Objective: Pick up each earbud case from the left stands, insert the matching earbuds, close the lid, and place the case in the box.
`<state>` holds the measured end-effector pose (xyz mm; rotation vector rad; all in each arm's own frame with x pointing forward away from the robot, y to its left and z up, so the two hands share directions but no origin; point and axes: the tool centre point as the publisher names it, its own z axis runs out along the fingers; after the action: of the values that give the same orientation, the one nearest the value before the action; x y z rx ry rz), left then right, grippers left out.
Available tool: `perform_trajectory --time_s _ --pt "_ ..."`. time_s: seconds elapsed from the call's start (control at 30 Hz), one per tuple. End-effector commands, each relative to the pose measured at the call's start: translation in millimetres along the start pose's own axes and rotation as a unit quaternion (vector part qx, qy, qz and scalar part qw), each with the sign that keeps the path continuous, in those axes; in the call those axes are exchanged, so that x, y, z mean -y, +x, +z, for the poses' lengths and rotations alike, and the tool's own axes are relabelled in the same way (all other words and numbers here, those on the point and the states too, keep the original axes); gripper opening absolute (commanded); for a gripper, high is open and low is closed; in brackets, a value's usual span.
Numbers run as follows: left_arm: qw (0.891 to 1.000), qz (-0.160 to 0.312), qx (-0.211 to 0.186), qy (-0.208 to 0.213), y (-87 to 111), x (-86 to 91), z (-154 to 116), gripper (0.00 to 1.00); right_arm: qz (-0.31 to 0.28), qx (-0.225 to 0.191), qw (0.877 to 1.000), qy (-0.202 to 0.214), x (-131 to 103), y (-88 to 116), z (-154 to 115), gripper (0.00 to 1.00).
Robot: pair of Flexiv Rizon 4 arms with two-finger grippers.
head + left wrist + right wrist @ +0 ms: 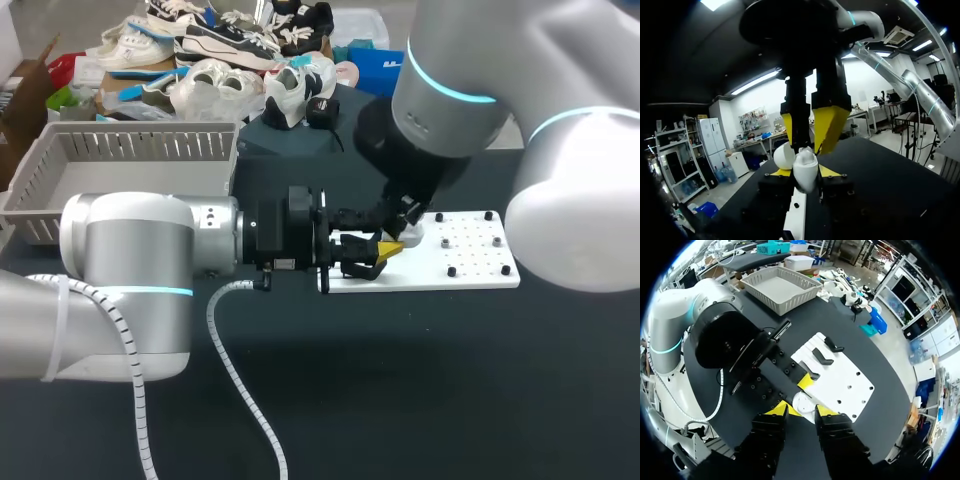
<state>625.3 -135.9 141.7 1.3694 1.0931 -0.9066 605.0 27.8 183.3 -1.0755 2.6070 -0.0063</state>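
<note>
The left gripper [380, 250], clamped on the earbud case [802, 402], and the right gripper [807, 145] just above it crowd the white board's [480, 275] left end. The board's right half bears low black pegs [452, 271] and a few small silver pieces. Bare table [450, 380] lies in front, crossed by a coiled cable [232, 375].

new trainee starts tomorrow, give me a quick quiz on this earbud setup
1. True or false: the left gripper holds the white case.
2. Where is the right gripper? A: directly above the case. B: lying flat on the table. C: inside a drawer.
3. Fill in: from the robot's side, the grey basket stands to the white board's ____.
Key: 1 true; 2 A; 3 left.
</note>
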Motion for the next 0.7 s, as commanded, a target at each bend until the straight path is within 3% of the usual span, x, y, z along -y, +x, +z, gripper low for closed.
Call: perform_trajectory --time_s 0.03,0.37,0.7 --pt "1.0 0.001 0.001 -0.002 -0.1 0.8 0.2 0.0 0.001 0.002 1.0 0.002 -0.8 2.4 -1.7 0.32" --pt "1.0 0.001 0.001 -0.002 -0.1 0.8 0.2 0.0 0.028 0.027 0.999 0.031 12.0 13.0 -30.0 0.33" --pt "1.0 0.001 0.001 -0.002 -0.1 0.8 0.2 0.0 0.073 0.058 0.994 0.058 55.6 -15.3 -25.3 0.35"
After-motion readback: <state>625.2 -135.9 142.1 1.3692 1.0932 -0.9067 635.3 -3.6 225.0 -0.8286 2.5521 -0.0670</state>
